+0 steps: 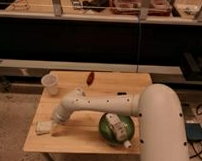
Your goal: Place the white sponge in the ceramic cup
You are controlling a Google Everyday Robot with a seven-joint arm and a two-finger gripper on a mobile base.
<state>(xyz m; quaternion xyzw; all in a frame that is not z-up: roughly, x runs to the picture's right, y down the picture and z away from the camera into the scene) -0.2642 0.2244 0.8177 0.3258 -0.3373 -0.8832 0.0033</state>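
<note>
The white sponge (pixel 43 127) lies flat on the wooden table (pixel 82 139) near its front left corner. The ceramic cup (pixel 50 84) stands upright at the back left of the table, well behind the sponge. My gripper (pixel 53 125) is low over the table at the right edge of the sponge, at the end of the white arm (pixel 101 104) that reaches in from the right. I cannot tell whether it touches the sponge.
A dark green round dish (pixel 106 131) with a pale bottle-like object (pixel 118 126) in it sits at the front right, under my arm. A small red object (pixel 89 77) lies at the back middle. A dark counter runs behind the table.
</note>
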